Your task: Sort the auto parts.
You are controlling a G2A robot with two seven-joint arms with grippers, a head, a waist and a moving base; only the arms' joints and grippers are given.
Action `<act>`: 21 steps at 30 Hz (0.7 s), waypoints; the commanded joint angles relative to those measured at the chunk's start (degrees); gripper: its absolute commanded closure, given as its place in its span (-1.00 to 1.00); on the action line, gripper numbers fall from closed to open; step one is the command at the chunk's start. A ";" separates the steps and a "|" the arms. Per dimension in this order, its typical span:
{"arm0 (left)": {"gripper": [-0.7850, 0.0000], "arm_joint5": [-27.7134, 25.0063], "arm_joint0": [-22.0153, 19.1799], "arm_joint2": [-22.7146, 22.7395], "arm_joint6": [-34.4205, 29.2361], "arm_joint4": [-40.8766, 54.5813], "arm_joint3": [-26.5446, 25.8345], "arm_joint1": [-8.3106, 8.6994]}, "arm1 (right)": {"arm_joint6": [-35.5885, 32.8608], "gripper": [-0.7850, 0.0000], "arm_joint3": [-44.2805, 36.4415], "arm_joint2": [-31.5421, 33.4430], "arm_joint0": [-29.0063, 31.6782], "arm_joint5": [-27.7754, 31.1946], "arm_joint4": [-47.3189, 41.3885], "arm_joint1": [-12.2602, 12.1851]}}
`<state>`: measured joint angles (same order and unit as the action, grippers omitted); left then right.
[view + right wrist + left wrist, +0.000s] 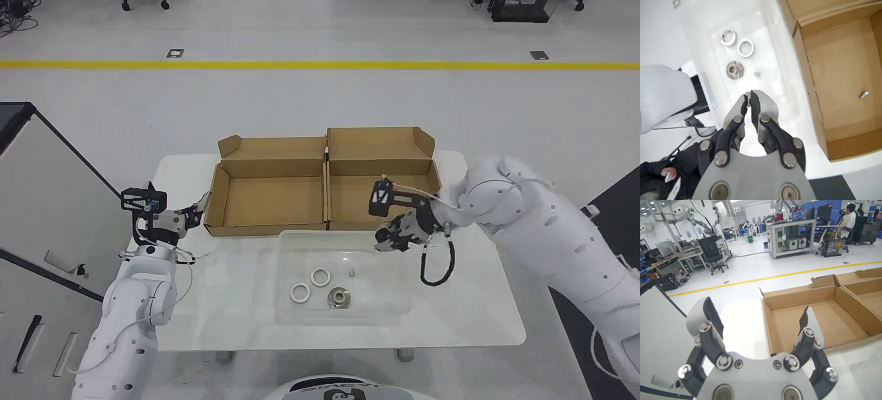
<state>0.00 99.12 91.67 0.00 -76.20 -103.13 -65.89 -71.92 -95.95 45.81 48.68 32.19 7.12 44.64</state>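
Observation:
My right gripper [748,99] [385,240] is shut on a small silver bolt [748,101] and hangs over the far right part of the clear tray [380,295], close to the right cardboard box [380,190]. In the tray lie two metal rings [728,37] [745,47], a flanged hub [735,70] and another small bolt [757,73]. One bolt [863,94] lies on the floor of the right box [840,79]. My left gripper [756,306] [198,208] is open with nothing in it, just outside the left wall of the left box [810,330] [270,195].
The two open boxes stand side by side along the table's far edge, flaps up. A grey panel [50,190] stands off the table's left side. Bare white tabletop [230,290] lies left of the tray and in front of it.

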 commanded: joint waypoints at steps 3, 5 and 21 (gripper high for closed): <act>-1.00 0.00 0.00 0.00 0.00 0.00 0.00 0.00 | 8.23 1.00 0.42 5.02 4.71 8.41 -7.00 -2.00; -1.00 0.00 0.00 0.00 0.00 0.00 0.00 0.00 | 12.37 1.00 -0.06 5.97 6.06 12.55 -9.49 -2.76; -1.00 0.00 0.00 0.00 0.00 0.00 0.00 0.00 | 25.63 1.00 -5.63 5.20 4.64 25.81 -25.00 -5.93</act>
<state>0.00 99.12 91.67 0.00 -76.20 -103.13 -65.89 -46.30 -101.58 51.08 53.34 57.99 -18.07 38.71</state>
